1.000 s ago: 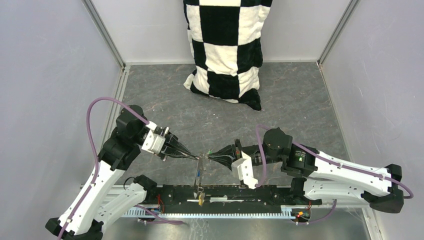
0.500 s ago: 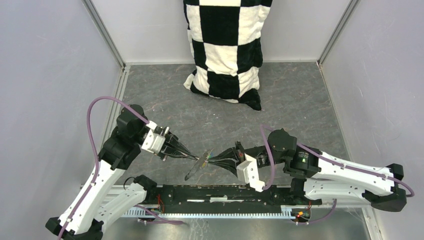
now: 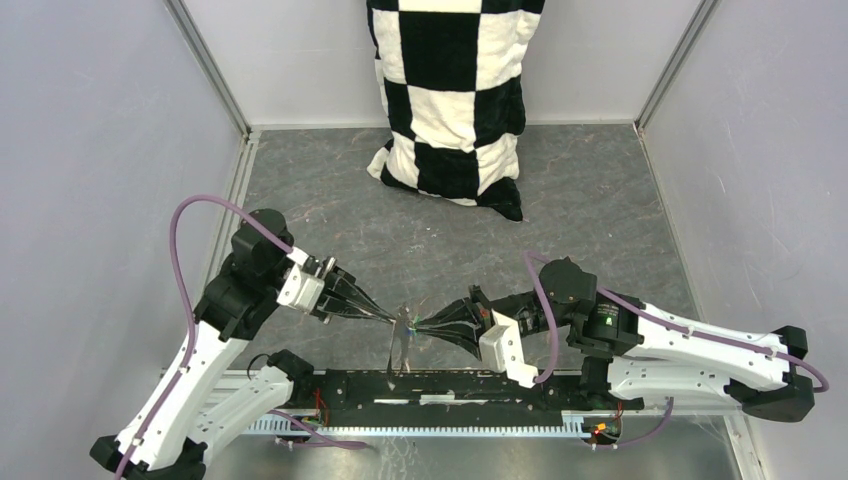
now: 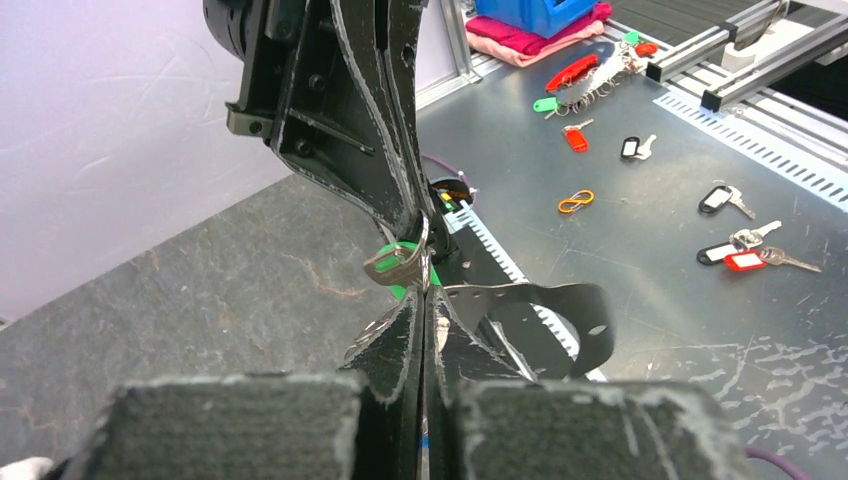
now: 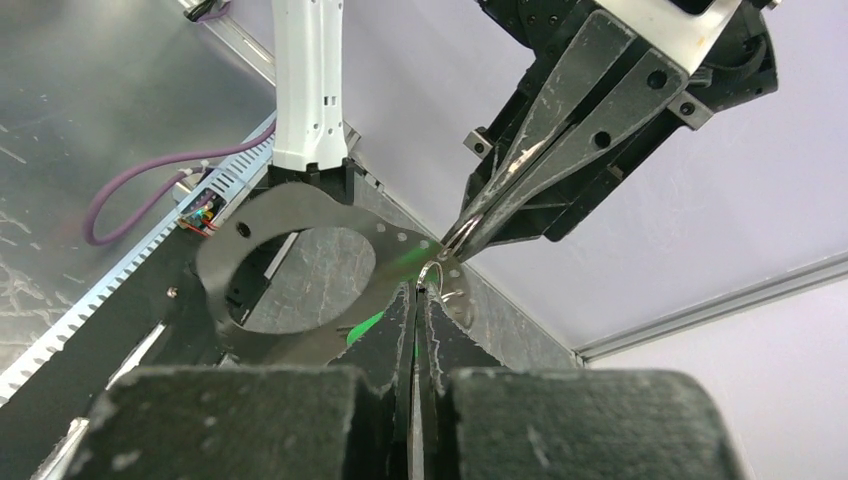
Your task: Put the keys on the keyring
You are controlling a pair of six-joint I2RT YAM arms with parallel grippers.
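The keyring [image 3: 396, 350], a flat metal plate with a large oval hole, hangs between the two grippers above the table's near edge. My left gripper [image 3: 399, 320] is shut on the plate's end; in the left wrist view its fingertips [image 4: 425, 295] pinch it and the plate sticks out to the right. My right gripper [image 3: 417, 322] meets it tip to tip, shut on the green key [image 4: 398, 268]. In the right wrist view the green head [image 5: 368, 323] shows beside the shut jaws [image 5: 415, 290], next to a thin silver ring [image 5: 432, 272] on the plate [image 5: 350, 225]. Other keys lie on the metal bench.
A black-and-white checkered cloth [image 3: 450, 100] leans on the back wall. A black rail [image 3: 460, 385] runs along the near edge under the grippers. Beyond it a metal bench holds several loose tagged keys [image 4: 740, 250], an orange clip [image 4: 575, 201] and a blue bin [image 4: 535, 12].
The plate swung up to the left half a second ago and now hangs down again. The right wrist has turned and shifted slightly. Both grippers stayed shut, tips together.
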